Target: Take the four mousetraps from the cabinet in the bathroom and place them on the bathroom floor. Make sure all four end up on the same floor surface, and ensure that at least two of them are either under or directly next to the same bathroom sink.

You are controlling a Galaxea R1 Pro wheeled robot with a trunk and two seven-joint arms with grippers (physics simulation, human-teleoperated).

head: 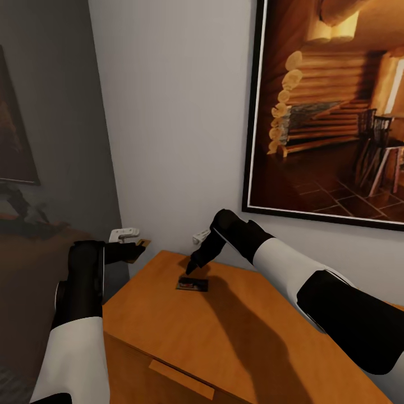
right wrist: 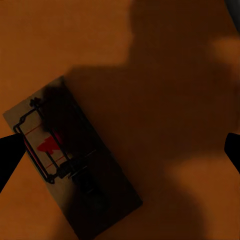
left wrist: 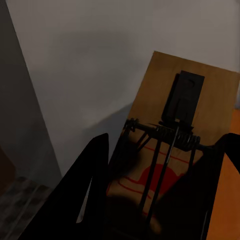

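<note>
Orange dresser [head: 235,331] bears one mousetrap [head: 192,284] under the spread right claw [head: 191,271]; left claw [head: 136,251] grips another mousetrap [left wrist: 172,145].

A furnished room in a home, rendered in simulation: a large black-framed picture of a log-cabin interior [head: 331,106] (timber walls, chairs on a tiled floor) hangs on a plain white wall [head: 174,112], above an orange wooden dresser with a flat top and a drawer pull [head: 185,336]. To the left, a darker grey wall [head: 62,112] carries the edge of a second dark framed picture [head: 14,129]. Two white fittings [head: 123,234] sit on the robot's wrists. A small tan wooden mousetrap with a wire spring and red mark [right wrist: 65,155] lies on the dresser top, a household touch in a domestic setting.
</note>
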